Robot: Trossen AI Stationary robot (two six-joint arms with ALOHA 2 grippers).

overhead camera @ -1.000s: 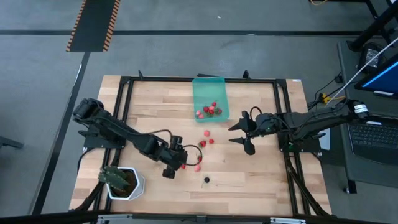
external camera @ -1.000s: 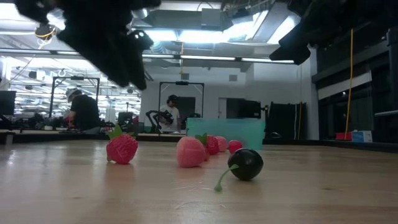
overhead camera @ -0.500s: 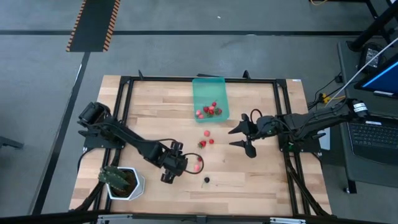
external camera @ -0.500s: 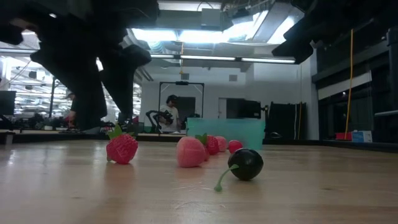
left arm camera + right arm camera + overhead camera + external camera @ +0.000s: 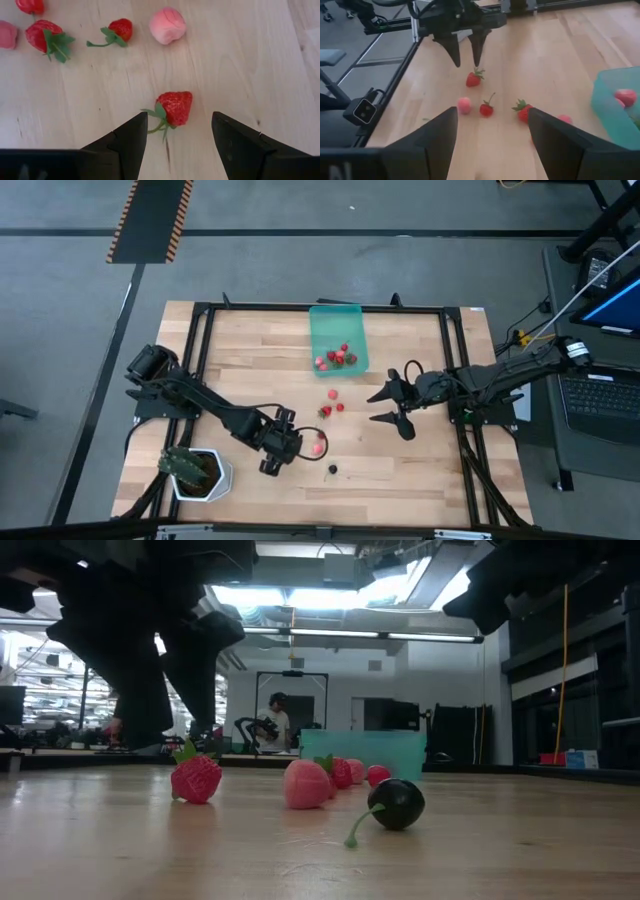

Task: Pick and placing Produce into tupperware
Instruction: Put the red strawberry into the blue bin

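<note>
My left gripper [image 5: 178, 120] is open, low over the table, its fingers on either side of a red strawberry [image 5: 174, 107] with a green top, not touching it. The low view shows that strawberry [image 5: 197, 779] lying on the wood under the gripper [image 5: 168, 735]. A pink fruit [image 5: 318, 446] lies just beyond it. More strawberries [image 5: 325, 411] lie loose mid-table, and a dark berry [image 5: 332, 470] sits nearer the near edge. The teal tupperware [image 5: 325, 325] at the far edge holds several fruits. My right gripper [image 5: 392, 408] is open, hovering right of the loose fruits.
A white pot with a green plant [image 5: 195, 472] stands at the near left corner, on the near side of my left arm. A black frame [image 5: 200, 330] runs around the table. Bare wood lies between the loose fruits and the tupperware [image 5: 617, 100]. People sit far off in the room.
My left gripper has dropped toward the table and shifted a little toward the near edge, ending with its open fingers astride the strawberry. My right gripper has drifted slightly toward the near edge. No fruit has moved.
</note>
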